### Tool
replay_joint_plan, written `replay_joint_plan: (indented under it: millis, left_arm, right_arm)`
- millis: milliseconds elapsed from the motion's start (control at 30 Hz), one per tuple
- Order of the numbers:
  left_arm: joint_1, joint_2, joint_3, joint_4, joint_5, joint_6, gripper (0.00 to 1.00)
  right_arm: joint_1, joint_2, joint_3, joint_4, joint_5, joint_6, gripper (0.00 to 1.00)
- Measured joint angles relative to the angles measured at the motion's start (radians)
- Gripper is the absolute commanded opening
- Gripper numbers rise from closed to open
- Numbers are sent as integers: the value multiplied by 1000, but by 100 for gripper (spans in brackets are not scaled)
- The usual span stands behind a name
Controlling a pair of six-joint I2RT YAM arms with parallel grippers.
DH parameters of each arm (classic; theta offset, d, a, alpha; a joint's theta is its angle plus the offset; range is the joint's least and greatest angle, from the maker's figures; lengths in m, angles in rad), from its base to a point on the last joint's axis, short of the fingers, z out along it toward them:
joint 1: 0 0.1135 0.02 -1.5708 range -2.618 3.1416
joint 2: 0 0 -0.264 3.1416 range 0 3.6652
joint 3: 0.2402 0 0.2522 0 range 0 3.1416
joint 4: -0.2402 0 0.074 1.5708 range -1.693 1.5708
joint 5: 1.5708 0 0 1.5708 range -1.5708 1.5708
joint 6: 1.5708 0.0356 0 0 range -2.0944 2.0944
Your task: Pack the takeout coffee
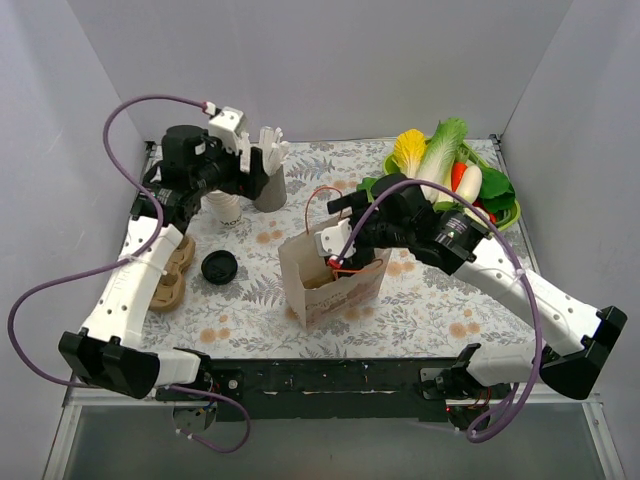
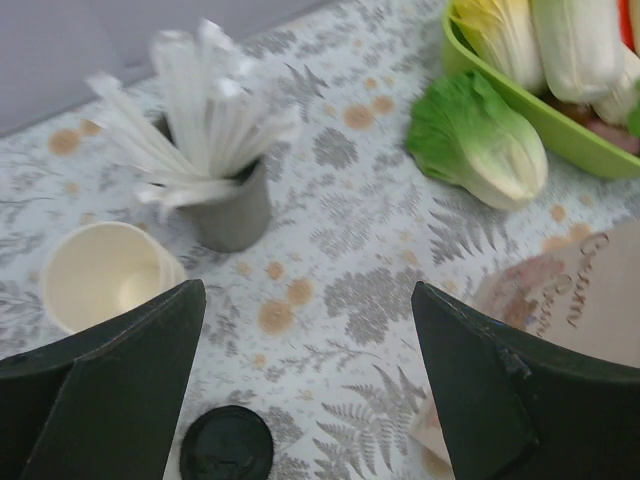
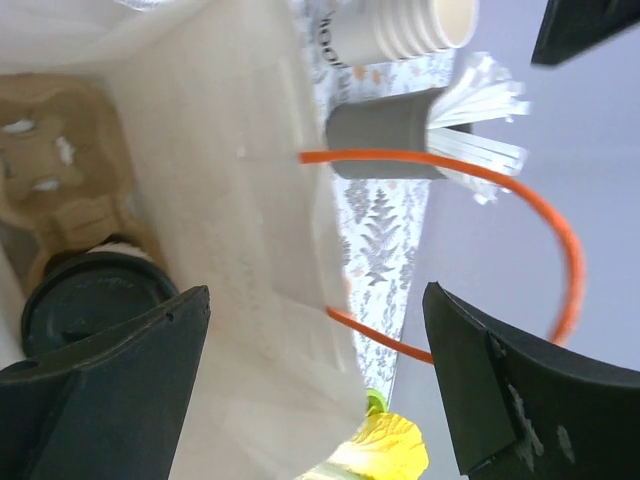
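Near the centre, tucked by moulded pulp carrier [image 3: 50,170] inside tan paper bag [image 3: 240,200], likely against tipping: black-lidded cream paper cup [image 3: 90,300]; right fingers [image 3: 110,390] and left fingers [image 2: 100,390] splayed wide, empty.

— What closes the scene in?
— Plain pale grey walls [image 1: 330,60]: one across the top of the frame, one slanting down each side.
— And below?
— A tabletop [image 1: 420,310] under a cloth [image 1: 250,310] printed with grey ferns and tan blossoms. A black rail [image 1: 330,378] runs along its lower edge. The light is soft and even.
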Motion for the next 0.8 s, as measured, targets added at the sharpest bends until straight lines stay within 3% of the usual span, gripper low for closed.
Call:
replay_joint_plan:
  millis: [233, 433, 633, 800]
  left_arm:
    - [143, 96, 237, -11, -58, 16, 83]
    - [178, 241, 333, 11, 14, -12, 78]
    - [182, 445, 403, 34, 80, -83, 68]
    - [200, 623, 497, 43, 109, -120, 60]
  right_arm:
    - [-46, 24, 80, 198, 35, 142, 98]
    - [-66, 49, 156, 449, 158, 389, 98]
    - [-193, 159, 382, 457, 217, 629, 98]
    - [-322, 144, 298, 425, 173, 747, 98]
